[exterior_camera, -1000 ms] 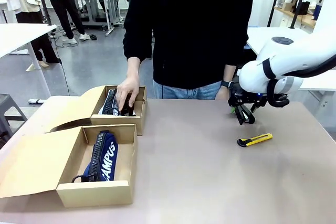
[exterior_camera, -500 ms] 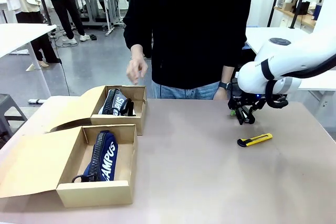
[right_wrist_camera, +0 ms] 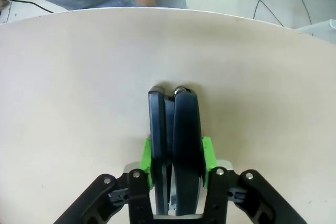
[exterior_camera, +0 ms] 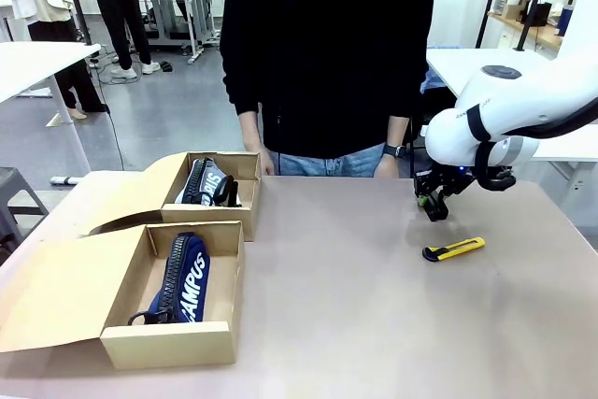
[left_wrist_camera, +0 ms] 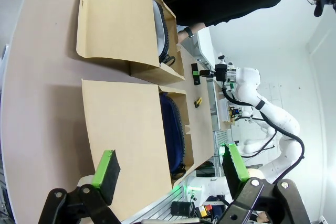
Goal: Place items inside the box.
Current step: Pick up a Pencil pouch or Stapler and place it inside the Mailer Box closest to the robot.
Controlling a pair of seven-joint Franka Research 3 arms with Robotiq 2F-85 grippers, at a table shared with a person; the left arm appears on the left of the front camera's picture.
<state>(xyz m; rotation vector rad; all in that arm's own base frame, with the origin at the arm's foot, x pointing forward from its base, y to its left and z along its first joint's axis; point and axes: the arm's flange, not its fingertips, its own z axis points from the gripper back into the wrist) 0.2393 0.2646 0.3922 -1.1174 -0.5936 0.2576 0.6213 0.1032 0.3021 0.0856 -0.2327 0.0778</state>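
Note:
My right gripper [exterior_camera: 432, 205] hangs over the table's right side, shut on a black stapler [right_wrist_camera: 181, 124]; the green pads [right_wrist_camera: 207, 156] press its two sides. A yellow-and-black utility knife [exterior_camera: 453, 249] lies on the table just below and right of that gripper. At the near left stands an open cardboard box [exterior_camera: 163, 343] with a navy "CAMPUS" pouch [exterior_camera: 182, 282] inside. My left gripper [left_wrist_camera: 170, 167] is open, high over the table's left end, looking down on both boxes.
A second open box [exterior_camera: 250, 195] sits behind the first and holds a grey pouch and a black stapler [exterior_camera: 227, 192]. A person in black stands at the far edge, hands [exterior_camera: 265, 162] down at the sides. Both flap lids lie open to the left.
The person's hand has lifted out of the far box and dropped to the side. My right gripper's jaws have closed on the stapler.

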